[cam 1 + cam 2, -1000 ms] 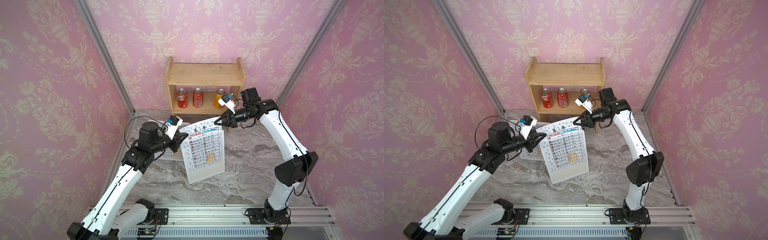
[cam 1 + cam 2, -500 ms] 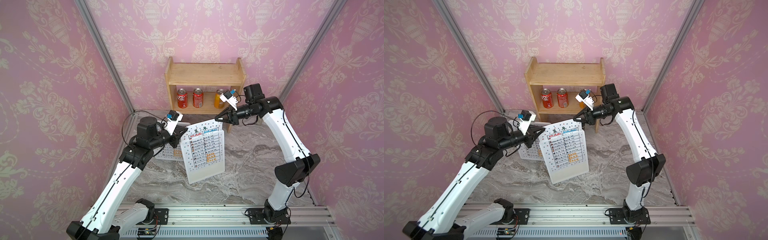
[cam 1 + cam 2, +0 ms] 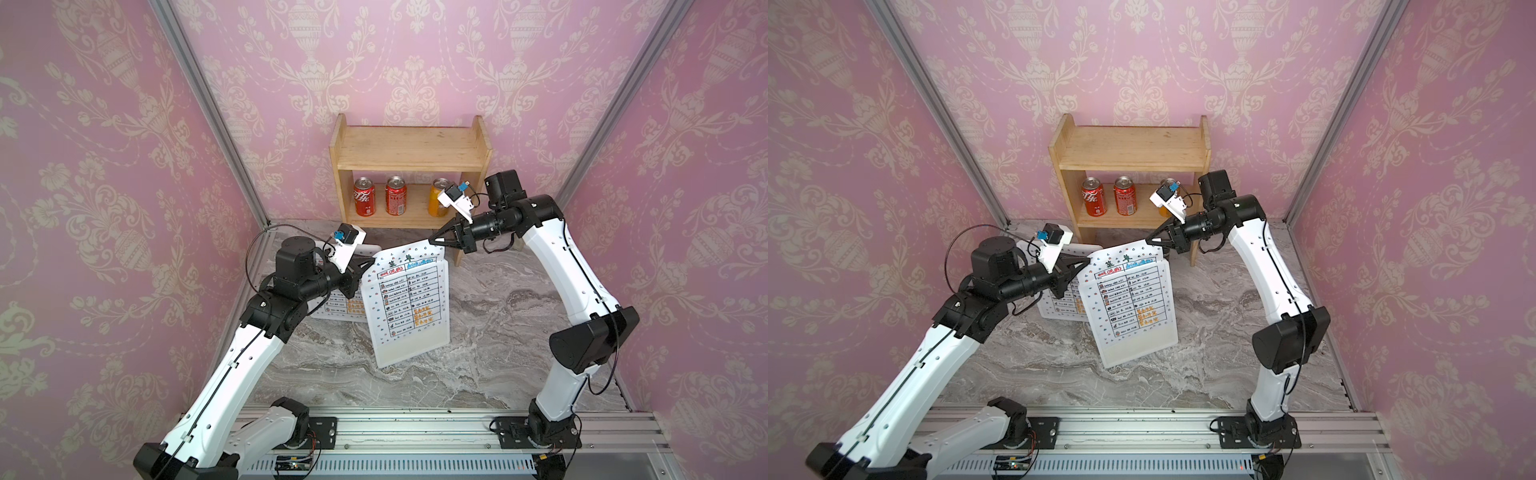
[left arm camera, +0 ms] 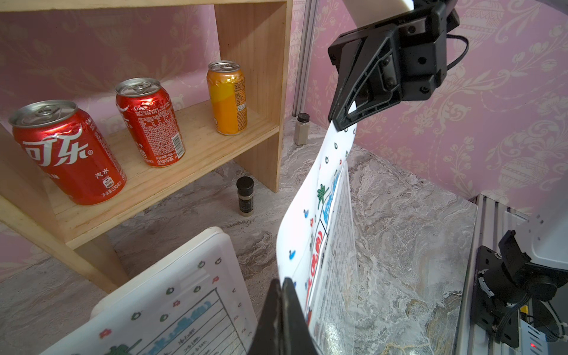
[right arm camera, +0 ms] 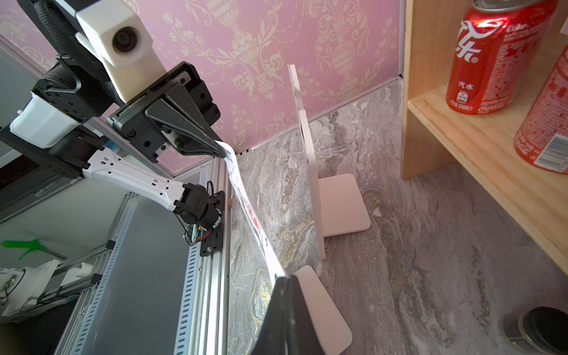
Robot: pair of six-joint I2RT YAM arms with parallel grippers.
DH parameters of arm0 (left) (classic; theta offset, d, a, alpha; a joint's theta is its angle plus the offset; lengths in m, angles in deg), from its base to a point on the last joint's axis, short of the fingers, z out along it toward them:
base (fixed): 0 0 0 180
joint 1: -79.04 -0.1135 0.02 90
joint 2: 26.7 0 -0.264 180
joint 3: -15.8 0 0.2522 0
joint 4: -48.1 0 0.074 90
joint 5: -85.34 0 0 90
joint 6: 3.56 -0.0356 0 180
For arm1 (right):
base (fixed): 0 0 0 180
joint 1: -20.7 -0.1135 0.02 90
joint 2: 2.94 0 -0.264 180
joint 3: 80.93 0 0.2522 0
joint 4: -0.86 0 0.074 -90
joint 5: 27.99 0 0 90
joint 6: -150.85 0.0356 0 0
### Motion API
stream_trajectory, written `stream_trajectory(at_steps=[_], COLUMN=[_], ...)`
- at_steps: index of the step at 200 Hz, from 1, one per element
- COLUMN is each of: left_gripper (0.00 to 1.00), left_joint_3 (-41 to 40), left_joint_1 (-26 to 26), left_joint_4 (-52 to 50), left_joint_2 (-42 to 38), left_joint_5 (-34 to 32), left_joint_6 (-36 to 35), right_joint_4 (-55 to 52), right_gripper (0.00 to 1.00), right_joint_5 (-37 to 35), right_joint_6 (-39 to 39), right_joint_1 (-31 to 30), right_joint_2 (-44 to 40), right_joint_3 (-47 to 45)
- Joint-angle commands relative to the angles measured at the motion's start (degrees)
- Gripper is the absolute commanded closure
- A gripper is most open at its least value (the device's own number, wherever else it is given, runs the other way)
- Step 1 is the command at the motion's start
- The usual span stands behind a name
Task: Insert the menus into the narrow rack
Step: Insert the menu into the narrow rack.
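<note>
Both grippers are clamped on the menu (image 3: 409,303). The left gripper (image 3: 368,264) pinches its upper left corner and the right gripper (image 3: 432,240) its upper right corner. The sheet hangs between them at the clear-fronted rack. I can't tell whether its lower part is already inside, or how far down its lower edge reaches.

The other menu (image 3: 351,309) stands in its own white rack, just behind the left gripper (whether it is properly seated in the slot I can't make out).

I judge the sheet light and floppy. From the left wrist it bows in a long curve between the two pinches, and its glossy face suggests a clear sleeve or laminate, so it is likely slippery in the pads. It won't hold a straight edge by itself. I'd keep hold at the two top corners and pull them gently apart, so the sheet goes taut and the bottom edge slides down the slot. A pinch that shallow could slip if the edge catches on the rack.
</note>
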Motion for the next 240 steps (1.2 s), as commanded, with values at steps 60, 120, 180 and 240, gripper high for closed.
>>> stream_trajectory(at_steps=[60, 120, 180, 240], left_gripper=[0.97, 0.01, 0.01, 0.01], left_joint_3=[-3.14, 2.12, 4.34, 2.18], left_joint_1=[-0.16, -0.16, -0.27, -0.34], left_joint_4=[-0.64, 0.85, 6.09, 6.49], left_joint_2=[-1.49, -2.66, -3.93, -5.67], left_joint_5=[2.74, -8.81, -27.65, -28.22], left_joint_6=[2.76, 2.11, 7.57, 7.85], right_joint_4=[0.91, 11.39, 0.23, -8.44], right_gripper=[0.80, 0.22, 0.00, 0.00], right_joint_5=[-4.26, -30.38, -53.09, -58.35], right_joint_6=[0.96, 12.91, 23.71, 25.22], right_joint_1=[-0.09, -6.99, -19.27, -22.76], right_joint_2=[-4.19, -9.27, 3.49, 13.80], right_joint_3=[-5.71, -3.91, 19.49, 31.50])
